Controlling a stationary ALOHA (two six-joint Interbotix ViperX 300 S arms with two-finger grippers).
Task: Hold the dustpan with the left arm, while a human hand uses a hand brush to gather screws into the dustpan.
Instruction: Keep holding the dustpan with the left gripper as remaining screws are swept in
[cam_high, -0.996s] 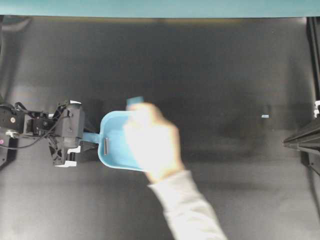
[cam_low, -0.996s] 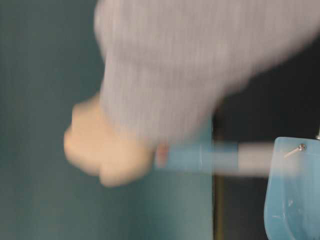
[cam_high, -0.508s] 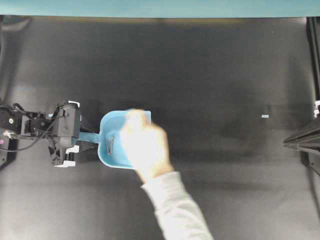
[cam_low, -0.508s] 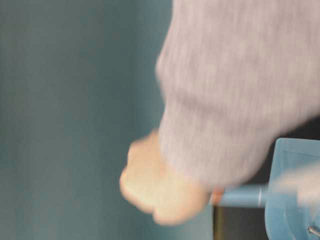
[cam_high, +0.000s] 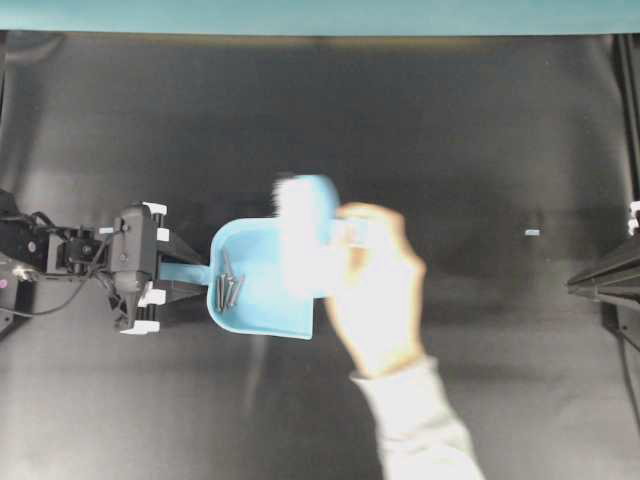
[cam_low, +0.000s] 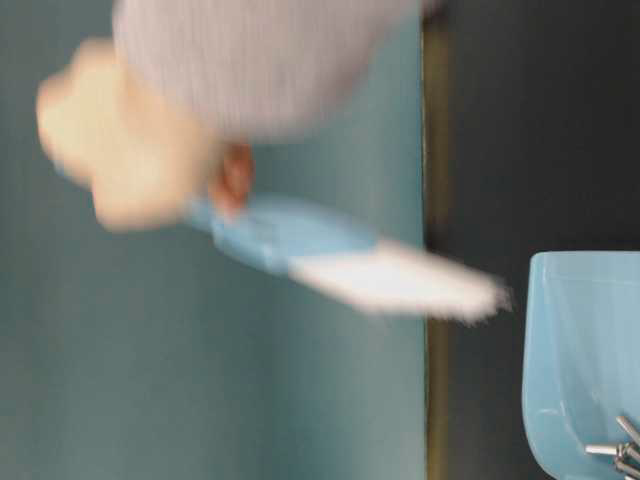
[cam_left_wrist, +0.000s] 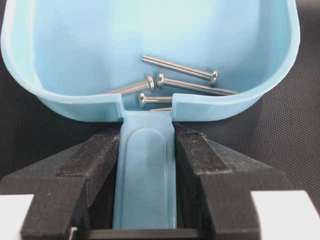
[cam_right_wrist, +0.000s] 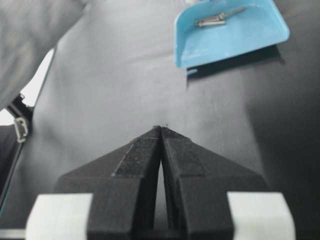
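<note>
A black tabletop (cam_high: 450, 130) seen from above. At the left, the left arm's gripper (cam_high: 165, 275) has its jaws clamped on the handle of the dustpan (cam_high: 265, 295), which sits left of centre with its wide edge facing right. Several screws (cam_high: 228, 288) lie bunched at the closed end, near the handle. A hand (cam_high: 380, 290) in a grey sleeve holds the brush (cam_high: 305, 235), blurred, over the pan's far right corner.

Judged from this, the sweeping step looks nearly complete: no loose screws show on the tabletop, only a pale blue fleck (cam_high: 531, 232) far to the right. The next move calls for the left arm to keep the pan steady and level.

The left wrist view alone shows the grip closely, with four or so screws (cam_left_wrist: 180, 80) behind the handle. The table-level view shows the brush (cam_low: 390, 280) lifted clear of the pan. The right wrist view shows the right gripper (cam_right_wrist: 161, 132) with jaws closed on nothing, well apart from the dustpan.
</note>
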